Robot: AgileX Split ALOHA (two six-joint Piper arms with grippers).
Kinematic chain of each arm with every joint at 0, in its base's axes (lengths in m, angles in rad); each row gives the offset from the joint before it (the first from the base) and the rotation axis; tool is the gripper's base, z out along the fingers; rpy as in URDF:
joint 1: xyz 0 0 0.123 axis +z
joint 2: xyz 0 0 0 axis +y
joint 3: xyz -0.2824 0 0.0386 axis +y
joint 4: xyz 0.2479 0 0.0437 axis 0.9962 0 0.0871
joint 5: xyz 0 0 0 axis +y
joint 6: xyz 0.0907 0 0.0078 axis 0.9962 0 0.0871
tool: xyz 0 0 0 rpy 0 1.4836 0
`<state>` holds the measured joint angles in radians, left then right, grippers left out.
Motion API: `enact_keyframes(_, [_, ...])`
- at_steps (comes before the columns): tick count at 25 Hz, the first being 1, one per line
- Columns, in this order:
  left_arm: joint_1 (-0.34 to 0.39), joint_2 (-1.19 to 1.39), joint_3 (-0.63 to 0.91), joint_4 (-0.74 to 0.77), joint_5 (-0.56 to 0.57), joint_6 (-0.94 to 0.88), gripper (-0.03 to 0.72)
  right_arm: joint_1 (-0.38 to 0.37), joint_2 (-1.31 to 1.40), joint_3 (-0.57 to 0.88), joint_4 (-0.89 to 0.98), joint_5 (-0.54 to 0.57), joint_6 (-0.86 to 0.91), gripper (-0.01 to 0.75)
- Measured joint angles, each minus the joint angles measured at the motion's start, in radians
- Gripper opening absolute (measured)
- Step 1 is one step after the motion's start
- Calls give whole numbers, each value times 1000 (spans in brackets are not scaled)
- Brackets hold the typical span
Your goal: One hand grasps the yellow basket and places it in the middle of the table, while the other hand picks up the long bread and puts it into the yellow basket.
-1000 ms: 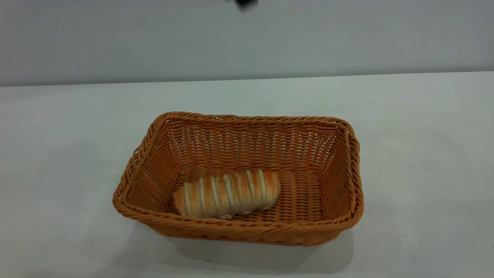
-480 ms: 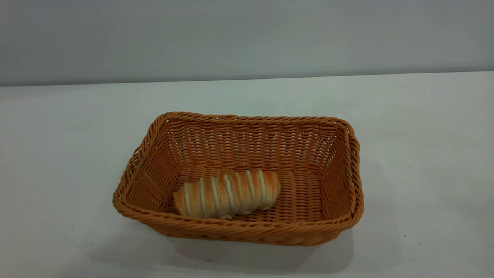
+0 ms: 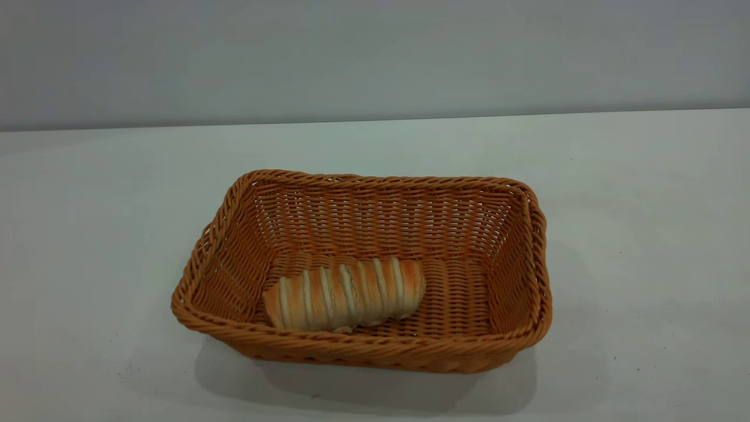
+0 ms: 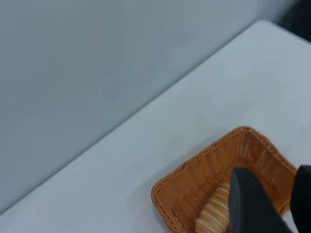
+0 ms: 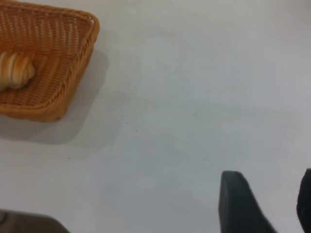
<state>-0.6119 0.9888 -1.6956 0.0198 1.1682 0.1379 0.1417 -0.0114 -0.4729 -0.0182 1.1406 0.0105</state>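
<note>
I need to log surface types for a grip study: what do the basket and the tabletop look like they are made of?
The yellow basket: woven wicker or plastic rattan, judging by braided rim and open-weave sides; which one is unclear. The table: smooth matte white surface, laminate or similar, without glare.

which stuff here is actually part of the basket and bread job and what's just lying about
Part of the job:
- yellow basket, standing on the table
- long bread, lying inside the basket
- left claw, open, above the basket
- right claw, open, over bare table away from the basket

Just lying about:
- nothing else; only a grey wall behind
</note>
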Motion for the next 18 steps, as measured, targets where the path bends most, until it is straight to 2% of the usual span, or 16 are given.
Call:
enact_keyframes(5, [0,-343,143,0,0,-56,273,0,0,0,0,0,-1,339])
enact_keyframes(12, [6,-747,460,5,1,-131,273,0,0,0,0,0,-1,339])
enact_keyframes(14, [35,-811,563,5,1,-132,273,0,0,0,0,0,-1,339])
enact_keyframes(18, [143,-888,745,-13,1,-85,288,0,0,0,0,0,-1,339])
